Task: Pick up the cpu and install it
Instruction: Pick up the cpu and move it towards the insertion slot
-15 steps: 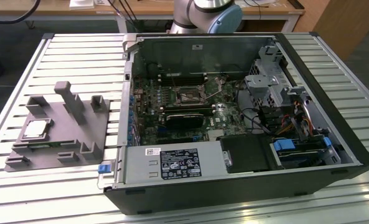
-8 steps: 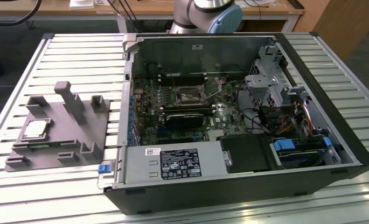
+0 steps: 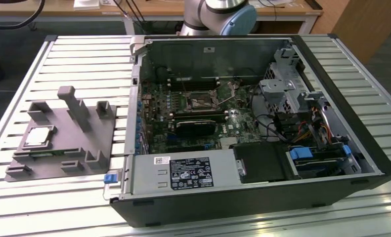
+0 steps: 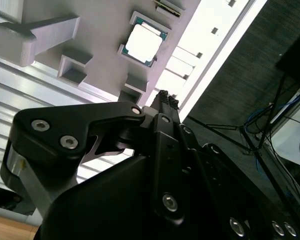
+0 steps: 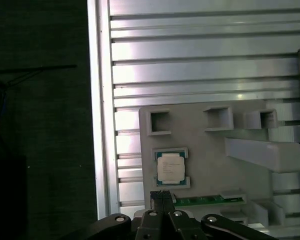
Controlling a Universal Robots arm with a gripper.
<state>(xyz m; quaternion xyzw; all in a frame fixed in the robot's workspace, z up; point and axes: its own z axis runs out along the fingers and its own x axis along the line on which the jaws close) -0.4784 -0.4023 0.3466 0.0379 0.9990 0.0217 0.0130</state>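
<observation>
The cpu (image 3: pixel 38 136) is a small silver square chip lying flat in a recess of the grey tray (image 3: pixel 63 140), at the exterior view's left. In both wrist views it is seen from above, well below the gripper: the cpu (image 5: pixel 171 168) lies just beyond the fingertips, on the tray (image 5: pixel 210 160). My gripper (image 5: pixel 162 196) is shut with its two black fingers pressed together and nothing between them. The second wrist view has the gripper (image 4: pixel 166 100) hanging over the tray's edge, short of the cpu (image 4: pixel 143 43). The board's metal-framed socket (image 3: pixel 199 102) sits inside the open case.
An open black computer case (image 3: pixel 248 202) lies on a slatted aluminium table (image 3: pixel 83 64), with the green motherboard (image 3: pixel 182 116), cables and drive cages inside. A green memory stick (image 5: pixel 205 200) lies in the tray beside the cpu. A tall grey post (image 3: pixel 73 101) rises from the tray.
</observation>
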